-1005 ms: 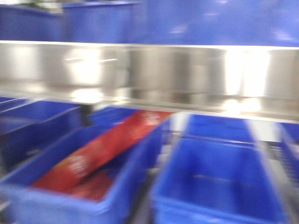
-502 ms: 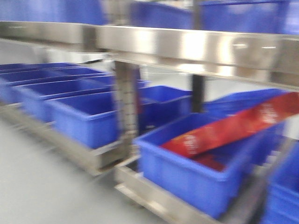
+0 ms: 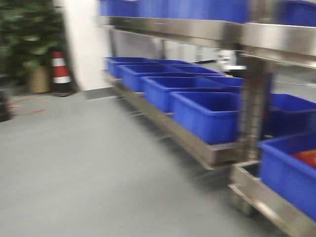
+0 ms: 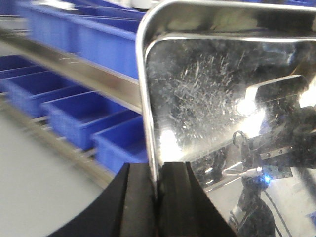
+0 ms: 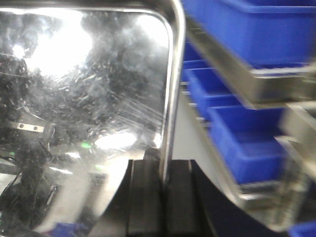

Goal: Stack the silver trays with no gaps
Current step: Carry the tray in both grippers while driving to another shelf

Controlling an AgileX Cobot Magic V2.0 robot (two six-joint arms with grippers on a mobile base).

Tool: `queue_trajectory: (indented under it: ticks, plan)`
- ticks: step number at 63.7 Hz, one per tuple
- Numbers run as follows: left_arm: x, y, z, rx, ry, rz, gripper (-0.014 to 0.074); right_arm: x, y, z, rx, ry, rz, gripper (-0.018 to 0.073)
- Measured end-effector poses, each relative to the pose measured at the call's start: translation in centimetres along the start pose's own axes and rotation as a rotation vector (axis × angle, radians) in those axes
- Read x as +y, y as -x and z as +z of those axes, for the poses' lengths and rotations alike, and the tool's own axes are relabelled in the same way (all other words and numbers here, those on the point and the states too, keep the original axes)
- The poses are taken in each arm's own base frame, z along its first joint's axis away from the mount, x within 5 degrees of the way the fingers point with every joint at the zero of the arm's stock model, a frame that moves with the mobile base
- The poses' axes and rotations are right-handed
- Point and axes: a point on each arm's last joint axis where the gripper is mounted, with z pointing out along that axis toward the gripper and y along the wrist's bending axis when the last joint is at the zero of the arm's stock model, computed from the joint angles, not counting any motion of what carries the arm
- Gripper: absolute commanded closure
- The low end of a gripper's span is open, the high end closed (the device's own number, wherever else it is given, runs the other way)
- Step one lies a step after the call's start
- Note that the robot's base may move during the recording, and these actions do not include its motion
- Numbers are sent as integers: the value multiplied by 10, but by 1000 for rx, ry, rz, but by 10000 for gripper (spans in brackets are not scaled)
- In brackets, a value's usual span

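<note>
Right at the left wrist lens, pinches the rim of a silver tray (image 4: 222, 108) between the closed black left fingers (image 4: 174, 182), held in the air, apart from the racks. Likewise clamps a silver tray (image 5: 84, 89) by its rim in the right fingers (image 5: 148, 182); cannot tell whether one tray or two. Farther out, faces blue bins (image 3: 207, 116) on steel shelving (image 3: 197, 148), grey floor (image 3: 74, 163), then a striped cone (image 3: 60, 71) and plant (image 3: 27, 29).

grey floor (image 3: 89, 163), steel shelving (image 3: 197, 145) of blue bins (image 3: 207, 116), traffic cone (image 3: 60, 71) by a white wall (image 3: 86, 44).
</note>
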Motion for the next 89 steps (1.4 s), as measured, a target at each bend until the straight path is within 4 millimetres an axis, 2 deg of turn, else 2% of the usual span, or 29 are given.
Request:
queue_trajectory:
  ticks: [89]
  plan:
    - [1,0,0,-1,3,-1,615,1,0,0,-1,3,1,639]
